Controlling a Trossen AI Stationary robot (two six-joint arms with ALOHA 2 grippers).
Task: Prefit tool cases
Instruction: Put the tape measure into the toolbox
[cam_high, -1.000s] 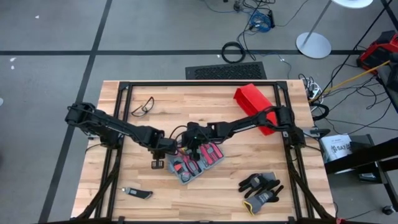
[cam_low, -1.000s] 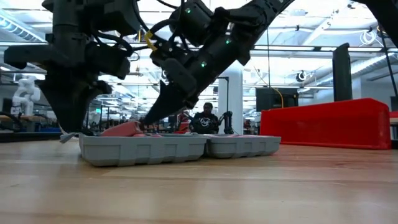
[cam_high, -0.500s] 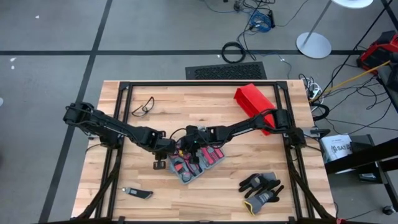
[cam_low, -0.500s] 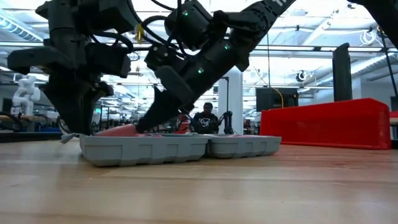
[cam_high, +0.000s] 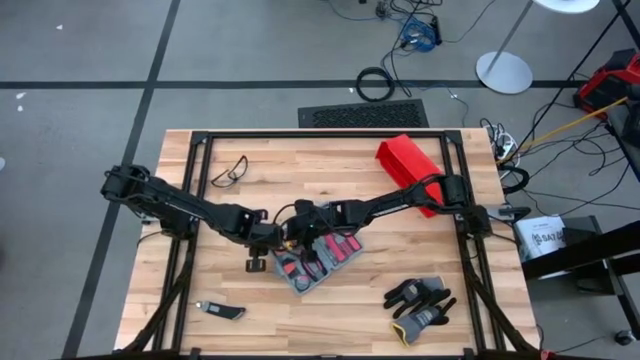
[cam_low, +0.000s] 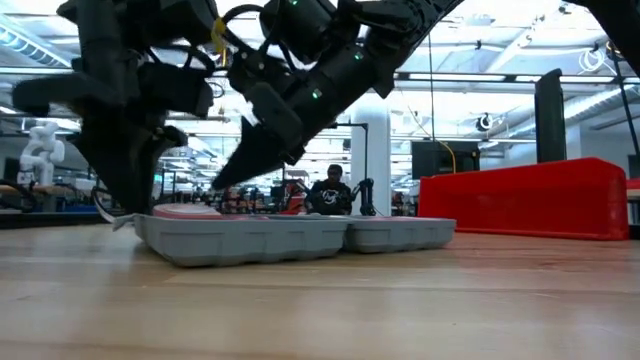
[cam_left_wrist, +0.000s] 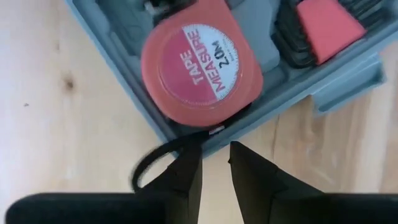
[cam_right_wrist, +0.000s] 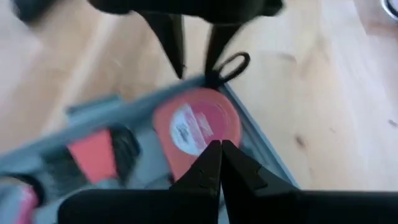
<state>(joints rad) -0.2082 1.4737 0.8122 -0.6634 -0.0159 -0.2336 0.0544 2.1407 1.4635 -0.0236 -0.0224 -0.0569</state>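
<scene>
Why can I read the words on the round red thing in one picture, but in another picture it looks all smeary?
In the left wrist view, the round red tape measure in the grey-blue plastic tool case is sharp, so its label reads clearly. In the right wrist view, that tape measure and the case are smeared, probably because that camera is moving, so the label is unreadable.

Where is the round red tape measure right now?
The tape measure sits in a corner slot of the open grey tool case, mid-table in the high view.
</scene>
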